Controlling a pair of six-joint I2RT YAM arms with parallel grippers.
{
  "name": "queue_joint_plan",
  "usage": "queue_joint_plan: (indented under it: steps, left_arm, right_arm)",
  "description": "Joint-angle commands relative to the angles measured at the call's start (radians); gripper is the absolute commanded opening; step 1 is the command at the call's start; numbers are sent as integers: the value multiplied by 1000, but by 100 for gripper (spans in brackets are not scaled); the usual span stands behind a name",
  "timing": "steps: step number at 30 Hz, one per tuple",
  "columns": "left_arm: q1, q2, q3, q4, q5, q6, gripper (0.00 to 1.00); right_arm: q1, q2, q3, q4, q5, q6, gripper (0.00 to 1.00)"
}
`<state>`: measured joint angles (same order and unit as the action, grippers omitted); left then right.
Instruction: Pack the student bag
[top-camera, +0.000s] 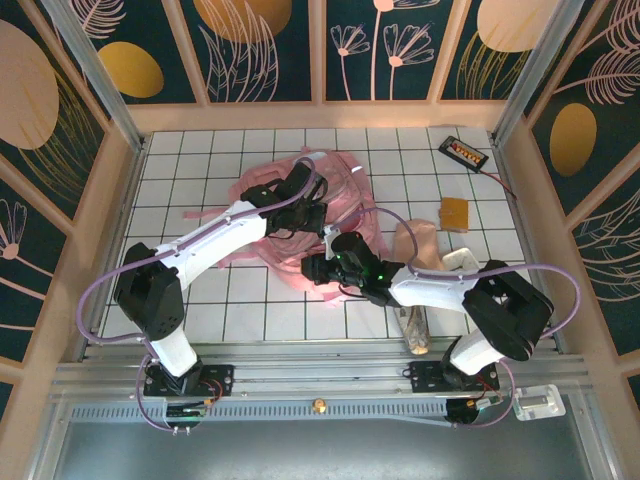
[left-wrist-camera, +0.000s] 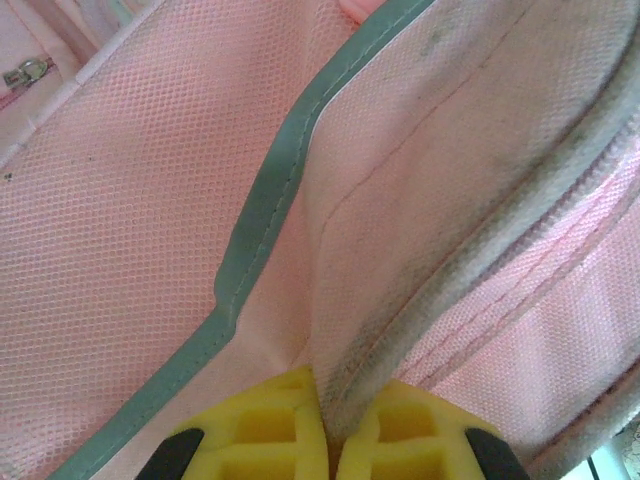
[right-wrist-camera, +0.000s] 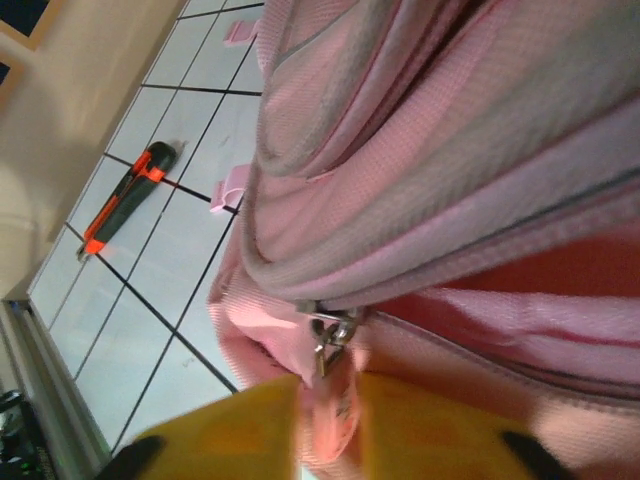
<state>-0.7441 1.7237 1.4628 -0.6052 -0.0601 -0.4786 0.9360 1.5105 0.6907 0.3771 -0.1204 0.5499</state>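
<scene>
The student bag, soft and pink, lies crumpled at the middle of the tiled table. My left gripper reaches onto the bag's top. In the left wrist view its yellow fingers are shut on a grey-edged seam of the pink mesh fabric. My right gripper is at the bag's near edge. In the right wrist view its jaws stand slightly parted, with the pink pull tab of a metal zipper slider hanging between the yellow fingers.
An orange-and-black box cutter lies on the tiles left of the bag. At the right are a beige soft item, a brown square, a black-and-orange device and a cylinder. Wooden walls ring the table.
</scene>
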Motion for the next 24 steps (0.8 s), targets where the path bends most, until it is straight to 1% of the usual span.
queue_joint_plan:
  steps: [1, 3, 5, 8, 10, 12, 14, 16, 19, 21, 24]
  left_arm:
    - [-27, -26, 51, 186, 113, 13, 0]
    - [-27, -44, 15, 175, 99, 60, 0]
    - [-27, -65, -21, 174, 86, 91, 0]
    - [-28, -95, -61, 181, 63, 145, 0]
    - [-27, -104, -67, 173, 43, 184, 0]
    - [-27, -106, -61, 158, 19, 209, 0]
    - [-27, -103, -55, 150, 18, 230, 0]
    - [-27, -98, -49, 146, 6, 242, 0]
    - [-27, -96, -51, 148, -4, 266, 0]
    - [-27, -102, -55, 153, -7, 290, 0]
    - [-27, -113, -62, 156, -9, 326, 0]
  right_arm:
    - [34, -67, 8, -52, -105, 6, 47]
    - [24, -143, -16, -97, -110, 31, 58]
    - [9, -215, -37, -141, -120, 54, 64]
    - [-34, -319, -44, -226, -132, 78, 65]
    - [-82, -389, -41, -283, -133, 106, 66]
    - [-151, -455, -42, -310, -170, 140, 66]
    - [-203, -497, -43, -321, -197, 168, 71]
    - [-240, -518, -33, -354, -203, 182, 75]
    - [-286, -513, -6, -433, -168, 185, 76]
    - [-326, -511, -10, -431, -176, 206, 75]
    - [-383, -475, -2, -394, -227, 218, 75]
